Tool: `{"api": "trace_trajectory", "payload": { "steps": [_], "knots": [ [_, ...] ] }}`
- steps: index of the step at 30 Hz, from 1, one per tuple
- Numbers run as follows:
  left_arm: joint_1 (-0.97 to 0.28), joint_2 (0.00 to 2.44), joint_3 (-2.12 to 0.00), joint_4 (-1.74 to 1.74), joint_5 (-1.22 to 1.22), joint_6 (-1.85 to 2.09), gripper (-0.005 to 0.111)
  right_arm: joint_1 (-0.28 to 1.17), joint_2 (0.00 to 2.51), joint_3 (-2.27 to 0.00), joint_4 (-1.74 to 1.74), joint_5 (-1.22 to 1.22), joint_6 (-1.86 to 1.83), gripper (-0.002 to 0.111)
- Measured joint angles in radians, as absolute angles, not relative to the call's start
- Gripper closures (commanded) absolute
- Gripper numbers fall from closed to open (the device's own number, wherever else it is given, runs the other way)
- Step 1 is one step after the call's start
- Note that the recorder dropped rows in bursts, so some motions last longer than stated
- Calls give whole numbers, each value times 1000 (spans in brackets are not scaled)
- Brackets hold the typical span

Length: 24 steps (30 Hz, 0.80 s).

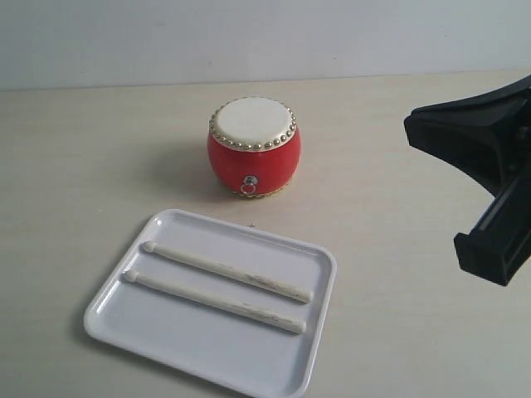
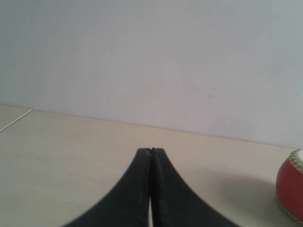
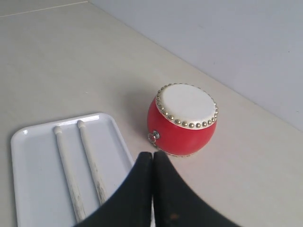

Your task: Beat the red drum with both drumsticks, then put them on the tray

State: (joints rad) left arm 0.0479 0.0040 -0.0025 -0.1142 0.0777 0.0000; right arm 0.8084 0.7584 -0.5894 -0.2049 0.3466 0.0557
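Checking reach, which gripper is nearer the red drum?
Right. The right gripper is well away from the red drum; the left gripper sits farther off, to its side.

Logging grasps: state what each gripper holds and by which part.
Nothing. The left gripper and right gripper have shut, empty jaws; drumsticks lie in the tray.

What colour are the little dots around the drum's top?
Gold. The studs ring the red drum's cream-white skin, clearest in the right wrist view.
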Motion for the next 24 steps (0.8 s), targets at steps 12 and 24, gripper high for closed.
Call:
{"api": "trace_trajectory", "payload": {
  "steps": [12, 24],
  "knots": [
    [48, 4, -3, -114, 78, 0, 107, 621, 758, -589, -110, 346, 56, 108],
    [48, 4, -3, -114, 78, 0, 107, 368, 731, -589, -108, 326, 56, 108]
  ]
}}
